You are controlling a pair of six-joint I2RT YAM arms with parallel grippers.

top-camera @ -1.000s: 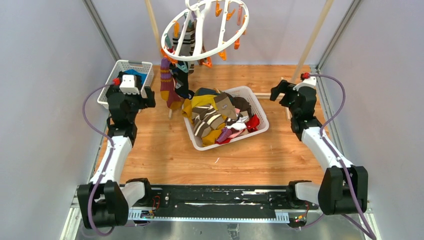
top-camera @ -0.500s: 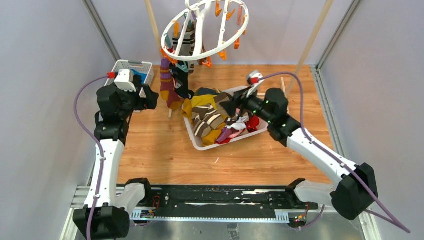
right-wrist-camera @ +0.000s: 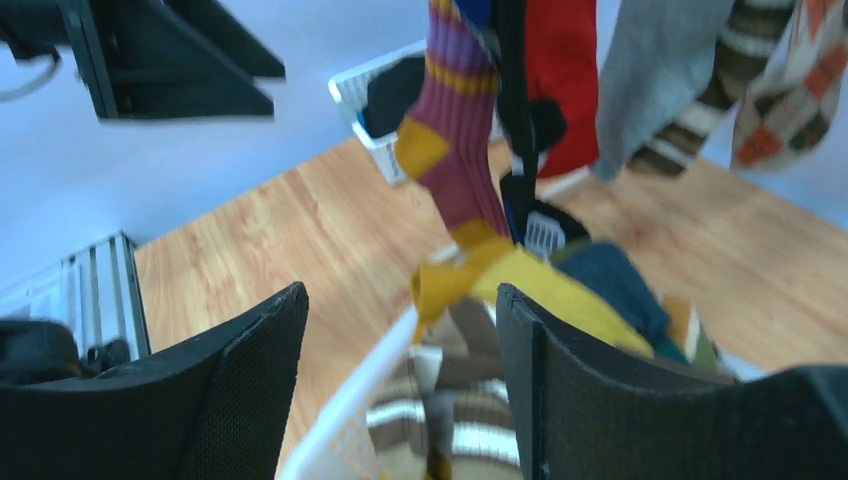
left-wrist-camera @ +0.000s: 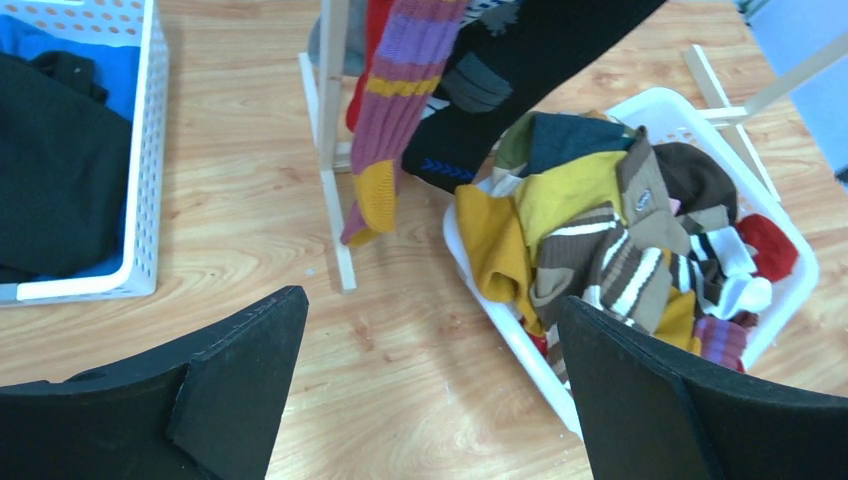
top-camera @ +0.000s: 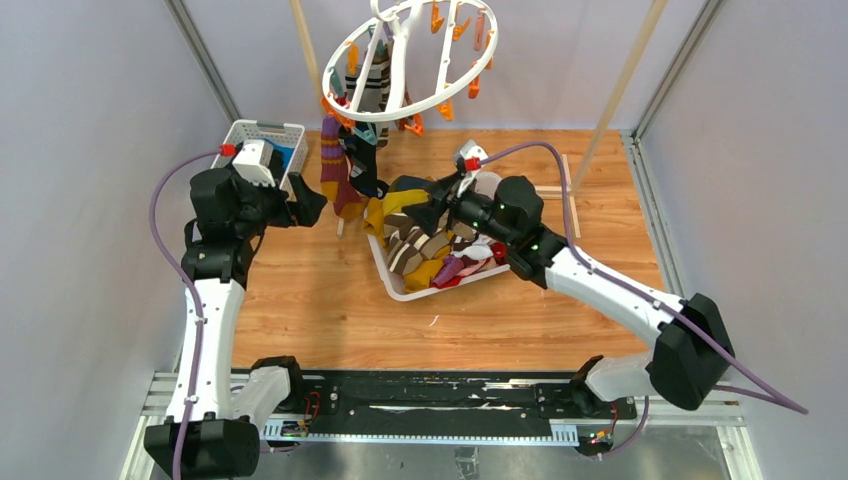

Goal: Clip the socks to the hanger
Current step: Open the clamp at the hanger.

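a large round white plastic drying ring with orange clips [top-camera: 432, 106] hangs at 12 o'clock above the wooden table [top-camera: 330, 310]. several socks are clipped beneath it, among them a purple-and-mustard striped sock [top-camera: 333, 172]. the loose mixed-colour fabric socks [top-camera: 425, 240] lie heaped in a white lattice rectangular basket [top-camera: 452, 286] at the table's centre. the right gripper [right-wrist-camera: 400, 300] hovers over the heap near its 12 o'clock edge, jaws apart with nothing between them. the left gripper [left-wrist-camera: 428, 310] hangs at the basket's 9 o'clock, jaws wide and empty. a smaller white lattice basket [top-camera: 262, 128] holding black cloth [left-wrist-camera: 50, 170] sits at 10 o'clock.
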